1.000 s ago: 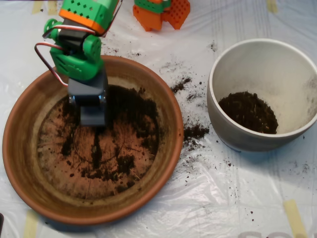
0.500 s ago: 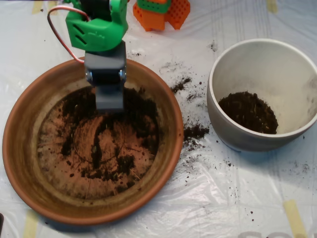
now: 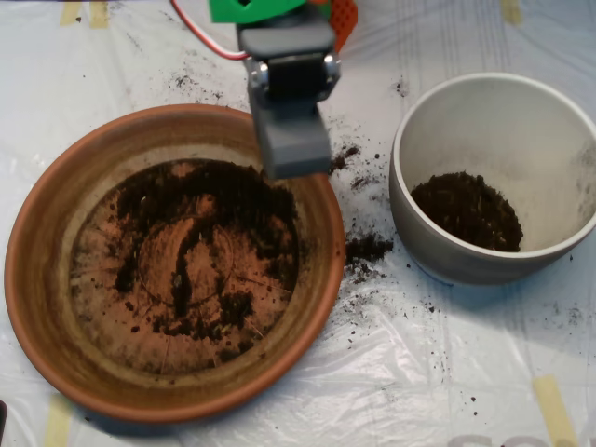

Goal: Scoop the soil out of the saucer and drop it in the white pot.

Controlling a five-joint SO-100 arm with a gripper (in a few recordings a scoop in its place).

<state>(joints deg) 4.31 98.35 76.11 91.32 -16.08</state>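
The saucer (image 3: 42, 279) lies below and to the left of the tool, a wide terracotta dish resting on the plastic-covered table (image 3: 391, 372). The soil (image 3: 233, 200) inside it sits mostly in the upper and right part of the flat bottom, just below-left of the tool's tip, with thinner streaks and crumbs trailing down toward the dish's lower half; the left part of the bottom is bare and stained.

The tool (image 3: 293, 149) hangs over the saucer's upper right rim, its grey shell pointing down the picture from a green arm part (image 3: 244, 9) at the top edge. A red wire (image 3: 209, 37) curves in just left of its upper end. Seen from above, the two halves look closed together, but whether it carries any soil cannot be told.

Right of the tool, spilled crumbs (image 3: 368, 248) lie scattered on the table between saucer and pot, the thickest patch below-right of the tip.

Farther right stands the white pot (image 3: 410, 121), well apart from the tool, with a dark mound (image 3: 466, 209) resting in its bottom.
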